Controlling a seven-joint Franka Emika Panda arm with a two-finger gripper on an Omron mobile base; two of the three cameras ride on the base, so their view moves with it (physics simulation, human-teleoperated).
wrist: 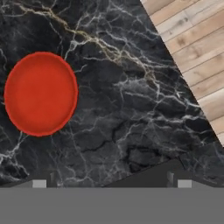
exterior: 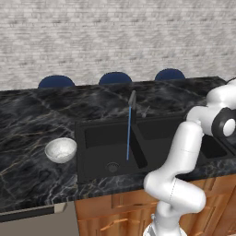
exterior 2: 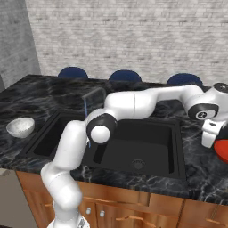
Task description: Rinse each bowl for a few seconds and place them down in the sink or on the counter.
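A small white bowl (exterior: pixel 60 150) with a speckled inside stands upright on the black marble counter (exterior: pixel 27 120), left of the black double sink (exterior: pixel 106 138). The right base view has the bowl (exterior 2: pixel 20 127) far left of the sink (exterior 2: pixel 147 138). A thin blue stream of water (exterior: pixel 128 133) runs from the dark faucet (exterior: pixel 132 99) into the left basin. My gripper (exterior 2: pixel 208 143) hangs over the counter right of the sink, far from the white bowl, beside a red round dish (exterior 2: pixel 222 150). In the hand view the gripper (wrist: pixel 111 183) is open and empty, with the red dish (wrist: pixel 40 93) below, to the upper left.
Three blue chair backs (exterior: pixel 115 77) rise behind the counter's far edge. The hand view shows the counter's edge running diagonally, with wooden floor (wrist: pixel 192 43) beyond it. Light wooden cabinets (exterior 2: pixel 133 209) sit under the counter.
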